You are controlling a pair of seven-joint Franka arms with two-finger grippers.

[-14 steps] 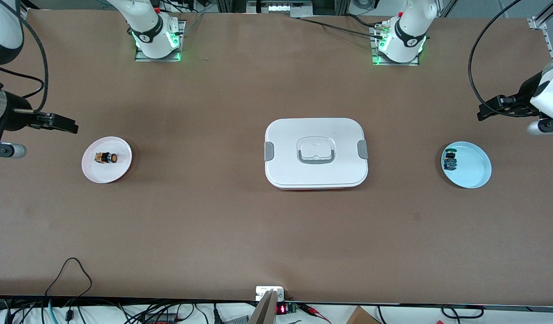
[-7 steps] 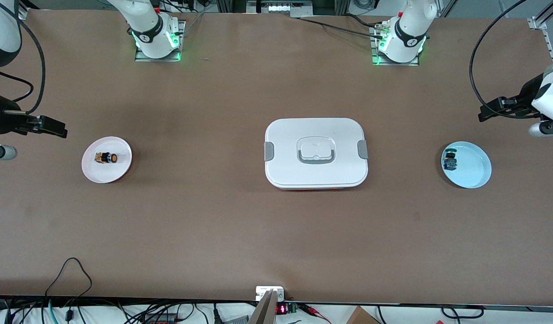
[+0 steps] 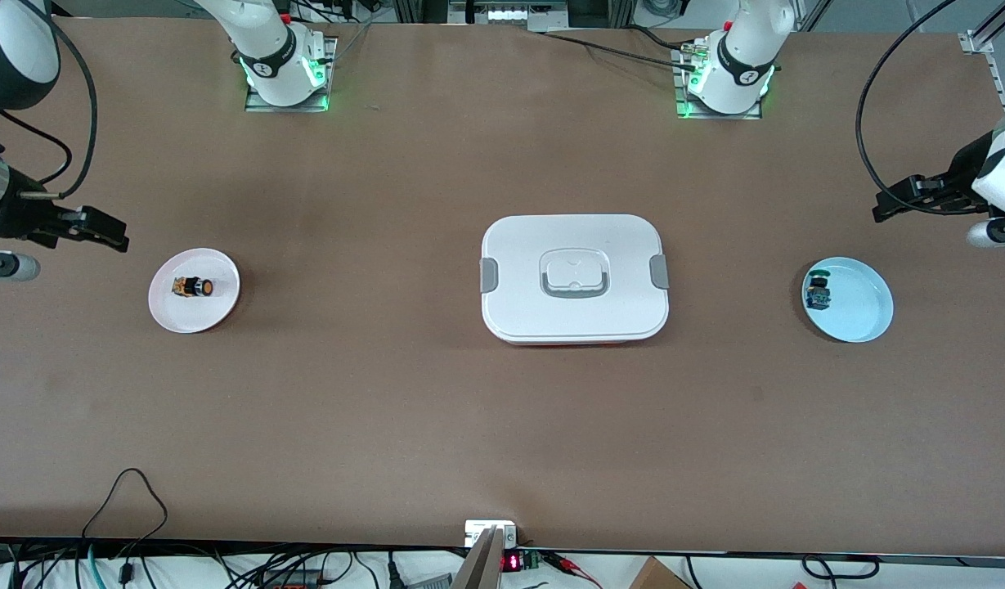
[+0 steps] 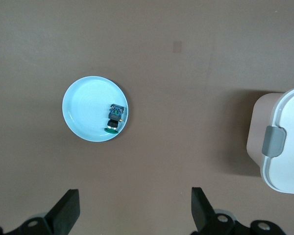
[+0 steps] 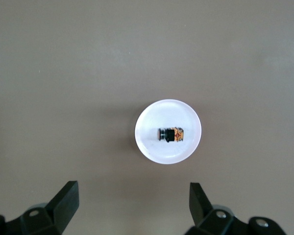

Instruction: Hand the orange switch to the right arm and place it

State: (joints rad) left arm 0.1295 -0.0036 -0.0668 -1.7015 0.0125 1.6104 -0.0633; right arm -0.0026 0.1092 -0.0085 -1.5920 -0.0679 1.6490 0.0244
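Note:
The orange switch (image 3: 195,287) lies on its side on a small white plate (image 3: 216,311) toward the right arm's end of the table. In the right wrist view the orange switch (image 5: 170,134) rests mid-plate (image 5: 152,147). My right gripper (image 3: 114,233) hovers over bare table beside that plate, open and empty; from its own wrist the right gripper (image 5: 134,205) shows its fingers wide apart. My left gripper (image 3: 885,206) hangs open and empty over the table by the light blue plate (image 3: 866,315). Its own view has the left gripper (image 4: 135,210) spread wide, off that plate.
A small blue-and-green part (image 3: 817,292) lies at the blue plate's rim; the left wrist view has that part (image 4: 115,117) on the blue plate (image 4: 83,107). A closed white lidded container (image 3: 574,278) with grey clips occupies the table's middle. Cables run along the table's front edge.
The right gripper has drawn back a little toward its end of the table, away from the white plate. The left gripper has barely shifted. Both stay open.

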